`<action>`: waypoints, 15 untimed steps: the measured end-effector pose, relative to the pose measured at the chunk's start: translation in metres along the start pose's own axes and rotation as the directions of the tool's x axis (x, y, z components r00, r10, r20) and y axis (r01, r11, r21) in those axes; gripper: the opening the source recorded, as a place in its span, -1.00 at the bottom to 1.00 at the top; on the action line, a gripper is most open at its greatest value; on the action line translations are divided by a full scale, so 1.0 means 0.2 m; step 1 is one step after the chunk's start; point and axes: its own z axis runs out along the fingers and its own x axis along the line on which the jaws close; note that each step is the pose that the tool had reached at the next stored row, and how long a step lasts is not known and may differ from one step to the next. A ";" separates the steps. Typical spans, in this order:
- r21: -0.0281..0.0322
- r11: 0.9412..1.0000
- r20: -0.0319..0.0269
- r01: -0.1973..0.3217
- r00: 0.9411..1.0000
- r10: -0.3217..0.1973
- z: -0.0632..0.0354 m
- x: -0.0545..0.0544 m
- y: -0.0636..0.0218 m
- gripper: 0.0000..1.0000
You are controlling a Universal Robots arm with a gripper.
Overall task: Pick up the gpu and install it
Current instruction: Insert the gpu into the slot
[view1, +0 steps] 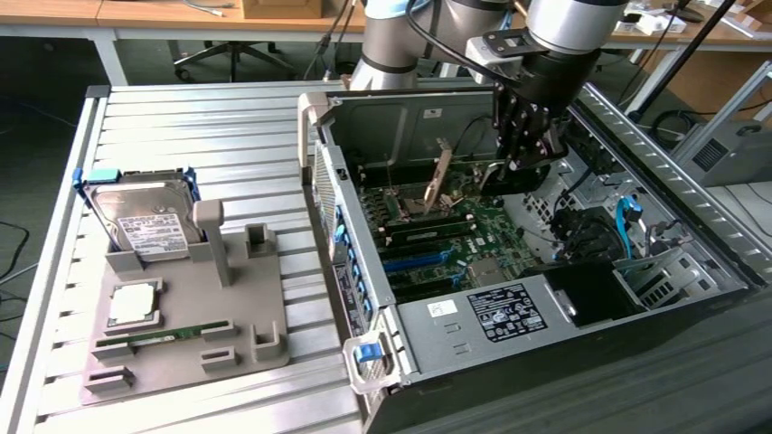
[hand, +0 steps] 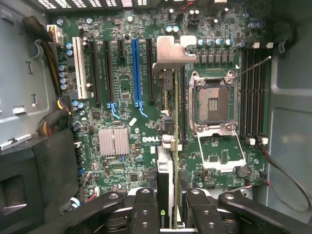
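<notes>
We see the claw [view1: 522,164] clamped on the gpu [view1: 442,176]. In the wrist view one dark finger [hand: 146,214] presses on each flat side of the card.

The gpu is inside the open computer case [view1: 543,307], which lies on the desk [view1: 205,136] with its open side up. The card stands on its thin edge over the green motherboard [hand: 122,112]. Its long side runs the same way as the long slots. The silver bracket [hand: 170,51] is at the end far from the claw, and in the exterior view that end points to the exterior view's left, toward the case wall with the blue tabs [view1: 340,249]. We cannot tell if the card's lower edge touches the board or sits in a slot.

There is not much room around it. On one side are the black slots and the blue slot [hand: 136,68], close by. On the other side, just beside the card, is the chip socket [hand: 214,102] with its metal frame flipped open. The grey case walls rise on both sides, well apart from the card. A black box [hand: 29,180] fills one corner of the case.

Out on the desk, well apart from the case, a hard drive [view1: 151,221] stands in a grey holder [view1: 248,334].
</notes>
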 end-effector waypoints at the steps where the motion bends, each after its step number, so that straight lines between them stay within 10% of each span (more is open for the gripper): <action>1: 0.000 1.000 0.000 0.000 1.000 0.000 0.000 0.00 0.000 -0.45; 15: 0.000 1.000 -0.004 0.000 1.000 0.000 0.002 0.00 0.003 -0.45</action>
